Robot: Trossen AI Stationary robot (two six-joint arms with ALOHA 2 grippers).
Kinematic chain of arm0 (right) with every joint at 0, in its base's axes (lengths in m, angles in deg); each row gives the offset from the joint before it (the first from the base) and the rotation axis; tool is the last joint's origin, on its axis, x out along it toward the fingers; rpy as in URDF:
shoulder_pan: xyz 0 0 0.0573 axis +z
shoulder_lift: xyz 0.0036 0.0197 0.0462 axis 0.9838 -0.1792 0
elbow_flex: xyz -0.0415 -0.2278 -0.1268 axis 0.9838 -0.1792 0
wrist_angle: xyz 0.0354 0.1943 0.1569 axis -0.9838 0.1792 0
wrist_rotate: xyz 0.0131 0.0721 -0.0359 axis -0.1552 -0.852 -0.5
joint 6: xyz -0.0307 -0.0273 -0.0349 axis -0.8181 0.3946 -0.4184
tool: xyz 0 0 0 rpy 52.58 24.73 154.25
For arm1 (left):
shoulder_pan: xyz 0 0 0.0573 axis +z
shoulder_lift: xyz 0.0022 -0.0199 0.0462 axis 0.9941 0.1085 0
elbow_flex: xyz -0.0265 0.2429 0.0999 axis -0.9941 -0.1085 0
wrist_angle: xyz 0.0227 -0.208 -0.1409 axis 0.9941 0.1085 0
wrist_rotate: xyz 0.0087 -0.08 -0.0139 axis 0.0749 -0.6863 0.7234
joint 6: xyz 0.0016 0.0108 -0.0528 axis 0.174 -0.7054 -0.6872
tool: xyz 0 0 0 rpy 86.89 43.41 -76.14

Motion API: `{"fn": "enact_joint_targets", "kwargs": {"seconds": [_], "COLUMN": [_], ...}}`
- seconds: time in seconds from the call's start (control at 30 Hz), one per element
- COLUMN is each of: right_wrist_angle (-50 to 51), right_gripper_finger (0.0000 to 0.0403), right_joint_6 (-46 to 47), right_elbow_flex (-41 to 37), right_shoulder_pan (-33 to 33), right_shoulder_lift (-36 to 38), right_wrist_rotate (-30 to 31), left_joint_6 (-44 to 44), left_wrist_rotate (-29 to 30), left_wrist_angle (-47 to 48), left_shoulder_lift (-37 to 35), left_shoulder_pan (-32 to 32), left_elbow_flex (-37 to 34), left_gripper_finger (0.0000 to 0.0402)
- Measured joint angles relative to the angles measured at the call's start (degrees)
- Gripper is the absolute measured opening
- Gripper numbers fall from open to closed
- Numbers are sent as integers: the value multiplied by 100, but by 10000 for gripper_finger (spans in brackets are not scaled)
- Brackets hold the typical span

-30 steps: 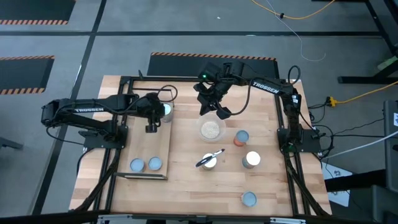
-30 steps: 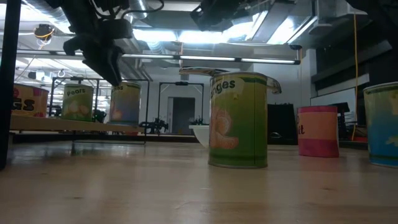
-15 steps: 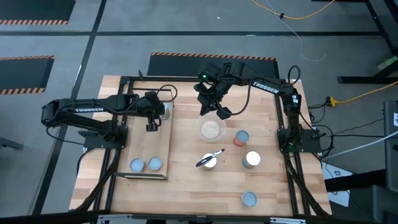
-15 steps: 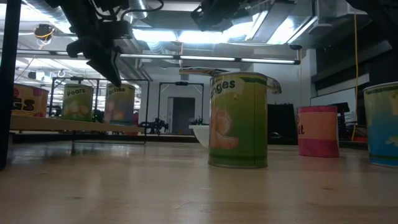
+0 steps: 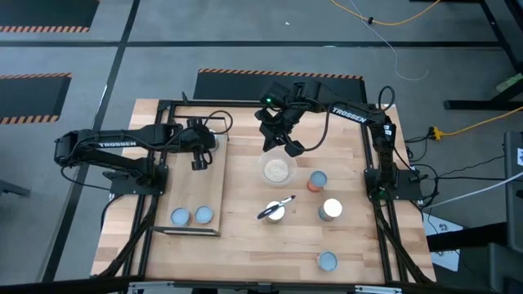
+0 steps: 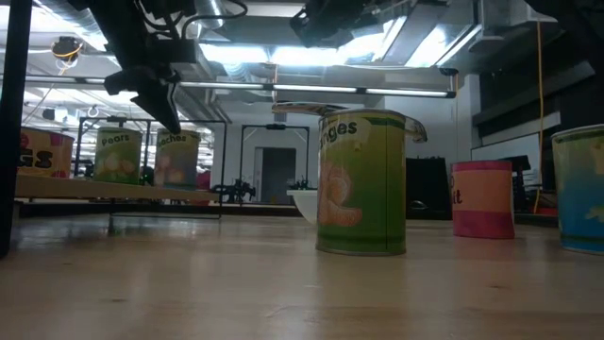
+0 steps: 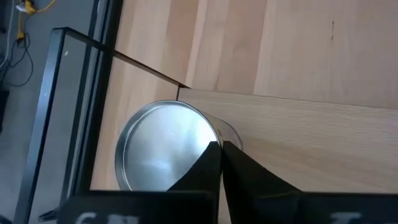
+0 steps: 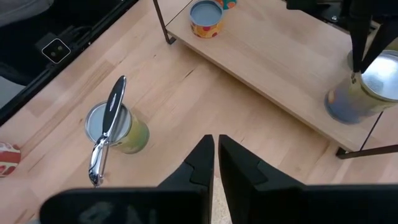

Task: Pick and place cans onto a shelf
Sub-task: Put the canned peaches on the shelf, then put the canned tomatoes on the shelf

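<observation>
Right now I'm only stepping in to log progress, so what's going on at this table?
The robot is stocking cans onto the shelf. The left gripper hangs with its fingers shut just above a can standing at the shelf's far end, not holding it. Two more cans stand at the near end. The right gripper waits, shut and empty, above the table beyond the bowl.

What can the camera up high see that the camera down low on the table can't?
Only the high view shows the cans' round tops, the bowl of pale grains, and both arms whole: left gripper shut above the shelf, right gripper shut above the table's far middle.

Only the low view shows the cans' sides: the green can's orange picture and the room's ceiling lights.

Both show that green can with the utensil lying across its top, and cans standing on the shelf.
</observation>
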Motion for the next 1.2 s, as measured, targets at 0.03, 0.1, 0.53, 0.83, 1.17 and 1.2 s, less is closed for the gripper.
{"fn": "enact_joint_targets", "kwargs": {"seconds": [0.03, 0.1, 0.53, 0.83, 1.17, 1.2], "right_wrist_angle": [0, 0, 82, 579, 1256, 1173], "right_gripper_finger": [29, 29, 29, 29, 29, 29], "right_joint_6": [5, 5, 17, 635, 1019, 1042], "right_elbow_flex": [0, 0, 0, -7, -19, -99], "right_shoulder_pan": [0, 0, 1, 1, 11, 21], "right_shoulder_lift": [0, 0, 0, 404, 693, 699], "right_wrist_rotate": [0, 0, -2, 9, -128, -207], "left_joint_6": [-2, 2, -4, -6, -342, -416], "left_wrist_rotate": [-4, -3, 5, 6, -55, -58], "left_wrist_angle": [-3, -9, -38, -184, -342, -328], "left_shoulder_lift": [0, 0, -2, -118, -673, -730], "left_shoulder_pan": [0, 0, 0, -2, -110, -148], "left_elbow_flex": [0, 0, 0, 0, 2, 2], "left_gripper_finger": [3, 3, 54, 65, 68, 68]}}
